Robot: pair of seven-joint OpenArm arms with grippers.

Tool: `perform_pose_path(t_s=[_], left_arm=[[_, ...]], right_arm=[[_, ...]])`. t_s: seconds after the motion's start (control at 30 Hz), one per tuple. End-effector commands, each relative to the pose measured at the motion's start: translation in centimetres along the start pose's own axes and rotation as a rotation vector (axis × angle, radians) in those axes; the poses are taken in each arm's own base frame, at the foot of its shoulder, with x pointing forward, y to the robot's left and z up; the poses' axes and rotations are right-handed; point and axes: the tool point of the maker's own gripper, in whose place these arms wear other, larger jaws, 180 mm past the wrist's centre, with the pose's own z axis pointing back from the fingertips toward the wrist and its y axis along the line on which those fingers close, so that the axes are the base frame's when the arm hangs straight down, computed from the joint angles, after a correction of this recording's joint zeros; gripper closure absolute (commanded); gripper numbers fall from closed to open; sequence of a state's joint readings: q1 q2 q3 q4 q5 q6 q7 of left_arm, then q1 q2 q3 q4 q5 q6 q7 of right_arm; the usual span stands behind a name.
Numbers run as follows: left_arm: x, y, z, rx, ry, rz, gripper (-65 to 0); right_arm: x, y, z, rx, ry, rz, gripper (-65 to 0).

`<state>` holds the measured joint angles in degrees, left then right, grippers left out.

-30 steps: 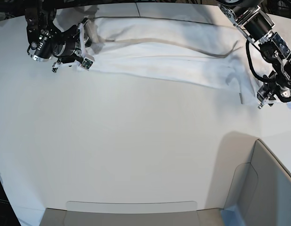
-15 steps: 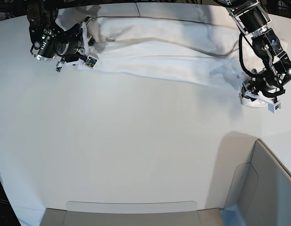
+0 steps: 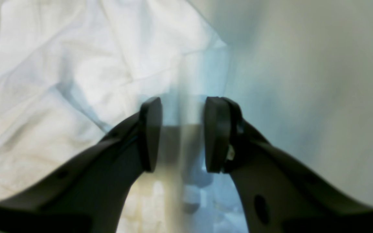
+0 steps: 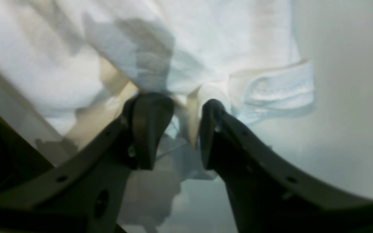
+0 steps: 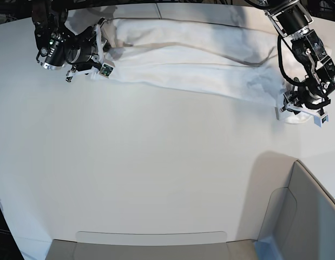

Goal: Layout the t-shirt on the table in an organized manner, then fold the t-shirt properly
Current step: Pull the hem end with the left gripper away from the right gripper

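Lab: two-armed rig over white table (image 5: 156, 179)

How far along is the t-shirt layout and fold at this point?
Done: the t-shirt is stretched lengthwise along the table's far edge. In hand: the right gripper and left gripper each pinch an end of it. Left: it is bunched and wrinkled, so flattening and every fold remain.

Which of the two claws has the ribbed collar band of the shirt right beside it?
The right gripper, at the left in the base view: the t-shirt shows its ribbed band just past that fingertip. The left gripper has only plain cloth and bare table near it.
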<state>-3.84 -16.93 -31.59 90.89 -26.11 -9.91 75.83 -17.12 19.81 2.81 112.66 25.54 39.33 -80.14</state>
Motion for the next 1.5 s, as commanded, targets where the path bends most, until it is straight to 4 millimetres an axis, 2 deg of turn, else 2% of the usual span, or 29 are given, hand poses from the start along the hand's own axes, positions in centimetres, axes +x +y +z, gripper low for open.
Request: perform_pose_path(t_s=[0.0, 0.17, 0.33, 0.43, 0.57, 0.7, 0.77, 0.9, 1.03, 1.17, 1.47], left_arm=[[1.3, -0.5, 0.4, -0.009, -0.036, -0.019, -23.6], [1.2, -0.8, 0.2, -0.015, -0.032, -0.023, -23.6], [0.0, 0.0, -1.2, -0.009, 0.015, 0.011, -22.6], [-0.4, 0.4, -2.0, -0.005, 0.023, 0.027, -16.1], [-0.5, 0.7, -1.9, -0.001, 0.030, 0.035, -6.7], [-0.3, 0.8, -1.8, 0.001, 0.025, 0.034, -2.2], [0.0, 0.6, -1.4, 0.000, 0.018, 0.028, -2.1], [1.7, 1.7, 1.0, 0.014, -0.044, 0.065, -2.1], [2.8, 4.0, 3.0, 0.044, -0.106, 0.137, -2.1], [3.0, 6.1, 3.8, 0.068, -0.143, 0.213, -2.1], [-0.9, 8.6, 3.6, 0.071, -0.144, 0.435, -2.1]], right_arm=[[0.3, -0.2, 0.4, -0.007, -0.014, 0.023, -21.6], [0.3, -0.2, 0.4, -0.008, -0.012, 0.023, -21.6], [0.2, -0.3, 0.4, -0.009, -0.011, 0.023, -21.6], [0.2, -0.4, 0.5, -0.011, -0.011, 0.022, -21.6], [0.2, -0.5, 0.5, -0.013, -0.010, 0.020, -21.6], [0.1, -0.4, 0.5, -0.012, -0.009, 0.020, -21.6], [0.1, -0.4, 0.5, -0.011, -0.008, 0.019, -21.6], [0.0, -0.3, 0.5, -0.010, -0.007, 0.019, -21.6], [0.0, -0.3, 0.5, -0.010, -0.007, 0.019, -21.6], [0.1, -0.4, 0.5, -0.011, -0.008, 0.019, -21.6], [0.2, -0.3, 0.5, -0.010, -0.010, 0.023, -21.6]])
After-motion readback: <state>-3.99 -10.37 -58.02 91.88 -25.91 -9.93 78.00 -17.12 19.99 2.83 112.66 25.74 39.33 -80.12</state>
